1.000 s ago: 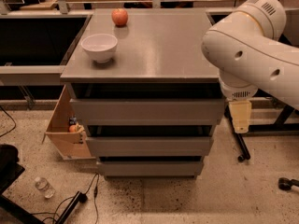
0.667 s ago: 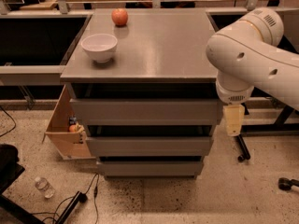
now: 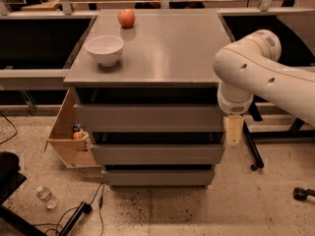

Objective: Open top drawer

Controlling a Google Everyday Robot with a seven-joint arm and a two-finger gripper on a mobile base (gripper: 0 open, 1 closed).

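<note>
The grey cabinet [image 3: 147,58] stands in the middle of the camera view with three flat handleless drawers. The top drawer [image 3: 147,117] is the uppermost grey front, just under the cabinet top; it sits in line with the fronts below, with a dark gap above it. My white arm [image 3: 256,73] comes in from the right. My gripper [image 3: 233,130] hangs pointing down beside the cabinet's right edge, at the height of the top drawer's lower edge and the gap under it. It holds nothing that I can see.
A white bowl [image 3: 104,48] and a red apple [image 3: 126,17] sit on the cabinet top. An open cardboard box [image 3: 66,136] leans at the cabinet's left. A water bottle [image 3: 47,196] and cables lie on the floor. A black stand leg [image 3: 253,151] is at the right.
My arm has swung left and slightly down, bringing the gripper from right of the cabinet to its right edge. The drawers, bowl and apple have not moved.
</note>
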